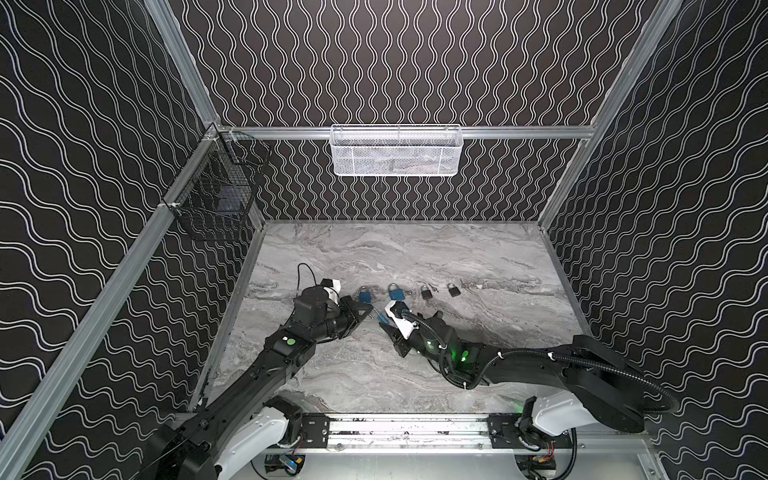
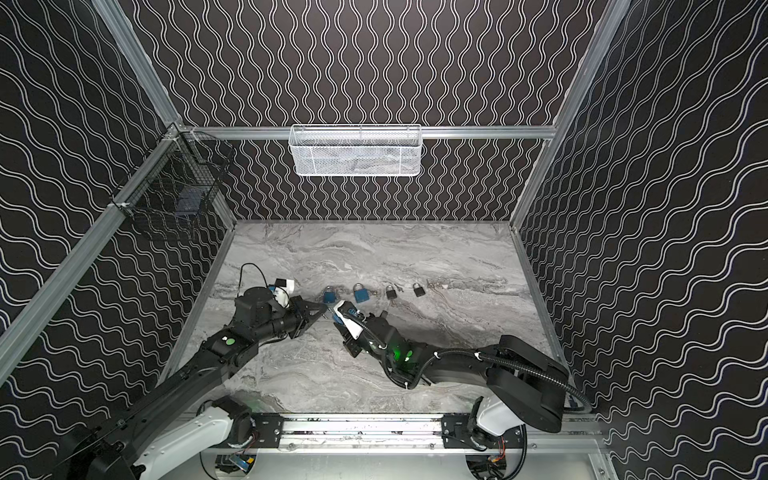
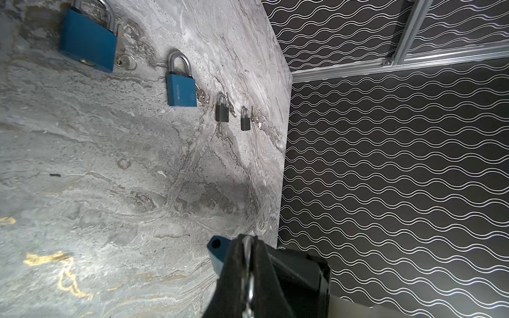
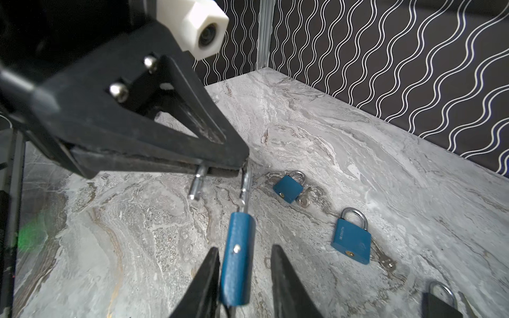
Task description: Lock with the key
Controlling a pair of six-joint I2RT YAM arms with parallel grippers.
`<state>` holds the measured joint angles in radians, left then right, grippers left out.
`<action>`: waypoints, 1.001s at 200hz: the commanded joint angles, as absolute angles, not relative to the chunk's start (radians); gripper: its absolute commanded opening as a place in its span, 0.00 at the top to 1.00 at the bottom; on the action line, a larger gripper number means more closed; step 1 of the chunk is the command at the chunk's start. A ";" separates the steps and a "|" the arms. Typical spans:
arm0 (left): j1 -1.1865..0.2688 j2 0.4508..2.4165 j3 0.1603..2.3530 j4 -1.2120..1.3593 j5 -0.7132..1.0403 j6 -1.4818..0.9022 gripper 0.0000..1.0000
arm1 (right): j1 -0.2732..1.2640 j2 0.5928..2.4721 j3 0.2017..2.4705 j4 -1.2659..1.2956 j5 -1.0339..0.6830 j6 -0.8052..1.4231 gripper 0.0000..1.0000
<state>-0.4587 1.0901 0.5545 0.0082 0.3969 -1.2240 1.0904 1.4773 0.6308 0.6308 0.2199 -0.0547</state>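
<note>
— Where's the lock?

— The held padlock (image 4: 238, 253) is up off the surface (image 1: 457, 257), near the left end of the row. The left tool (image 4: 242, 165) is pinched together on its bright steel shackle (image 4: 246, 181). The shackle is sprung open: one leg pokes out free, the other runs into the flat blue body.

— And the right tool (image 4: 242, 250)?

— Its fingers are apart, either side of that body. One looks to touch it, the other shows a gap.

— The key?

— A small key (image 4: 303, 202) lies flat on the surface, just beside a blue padlock (image 4: 287, 188). Next in line are a second blue padlock (image 4: 351, 236), a black padlock (image 1: 426, 293) and a last black padlock (image 1: 454, 289).

— Room to move?

— Bare grey marbled surface runs from the row to the back wall (image 1: 395, 199), and forward to the front rail (image 1: 407, 428). The right edge is well apart from both tools.
</note>
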 commanded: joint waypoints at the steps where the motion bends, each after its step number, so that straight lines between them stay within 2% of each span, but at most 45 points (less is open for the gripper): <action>1: -0.460 1.092 0.548 0.075 0.399 -1.229 1.00 | 1.090 1.478 0.644 0.661 0.221 -0.037 0.67; 35: -0.460 1.091 0.548 0.080 0.403 -1.233 1.00 | 1.084 1.482 0.652 0.629 0.200 -0.025 0.67; 76: -0.459 1.091 0.552 0.075 0.403 -1.232 1.00 | 1.080 1.503 0.675 0.585 0.190 -0.004 0.62; 130: -0.460 1.094 0.554 0.075 0.403 -1.231 1.00 | 1.079 1.494 0.660 0.598 0.218 0.004 0.66; 156: -0.459 1.103 0.551 0.091 0.411 -1.235 1.00 | 1.078 1.492 0.661 0.598 0.212 0.000 0.73; 200: -0.459 1.103 0.542 0.108 0.417 -1.242 1.00 | 1.075 1.496 0.675 0.576 0.190 0.000 0.92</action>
